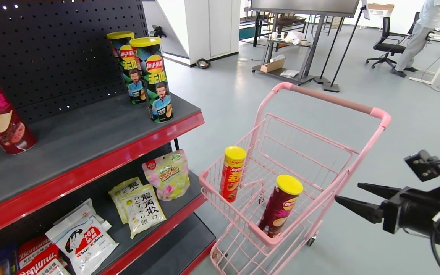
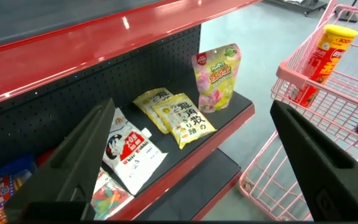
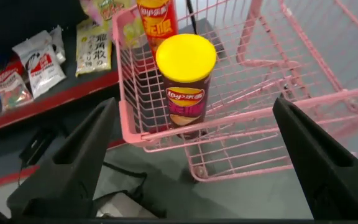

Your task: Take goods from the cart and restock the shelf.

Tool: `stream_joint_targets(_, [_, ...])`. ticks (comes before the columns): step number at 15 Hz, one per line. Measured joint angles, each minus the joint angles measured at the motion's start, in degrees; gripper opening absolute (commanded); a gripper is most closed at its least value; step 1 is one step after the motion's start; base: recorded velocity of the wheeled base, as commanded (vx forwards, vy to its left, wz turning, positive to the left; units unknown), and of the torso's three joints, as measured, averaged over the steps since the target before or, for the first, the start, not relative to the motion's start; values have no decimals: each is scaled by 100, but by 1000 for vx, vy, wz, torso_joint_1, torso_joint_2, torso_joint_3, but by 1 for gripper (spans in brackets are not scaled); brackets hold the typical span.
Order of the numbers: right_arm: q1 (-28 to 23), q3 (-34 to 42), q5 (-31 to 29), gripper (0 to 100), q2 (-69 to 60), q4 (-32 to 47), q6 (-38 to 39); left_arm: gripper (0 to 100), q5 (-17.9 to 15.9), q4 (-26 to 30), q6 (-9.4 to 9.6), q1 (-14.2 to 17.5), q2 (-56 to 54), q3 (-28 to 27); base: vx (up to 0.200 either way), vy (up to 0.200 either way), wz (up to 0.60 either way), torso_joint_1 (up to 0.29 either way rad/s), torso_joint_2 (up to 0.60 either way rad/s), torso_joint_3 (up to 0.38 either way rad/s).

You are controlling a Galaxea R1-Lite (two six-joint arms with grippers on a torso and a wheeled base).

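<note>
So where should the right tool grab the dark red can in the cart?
Probably its upper body just under the yellow lid, coming from above: the dark red can leans in the near corner of the cart, wire walls blocking its lower sides.

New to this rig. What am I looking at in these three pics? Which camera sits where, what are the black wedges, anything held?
It is a two-armed robot on wheels. The wide picture comes from a camera on its head, looking down at a shelf and a pink cart. The other two come from cameras on its wrists; the black wedges are each gripper's two fingers. The left gripper faces snack bags on the lower board. The right gripper is beside the cart, facing a dark red can in it near a yellow-red can. On the top board stand three more cans. Both grippers are open and hold nothing.
</note>
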Motion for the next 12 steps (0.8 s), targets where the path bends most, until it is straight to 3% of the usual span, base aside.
stream_joint_targets(3, [322, 96, 123, 100, 1257, -1040, -118, 100, 0, 0, 0, 0, 0, 0, 0, 0, 0, 0, 0, 0])
stream_joint_targets(6, [589, 39, -2, 100, 2026, -1480, -123, 100, -2, 0, 0, 0, 0, 0, 0, 0, 0, 0, 0, 0])
stream_joint_targets(12, [752, -444, -55, 100, 2817, -1598, -107, 100, 0, 1, 0, 0, 0, 0, 0, 0, 0, 0, 0, 0])
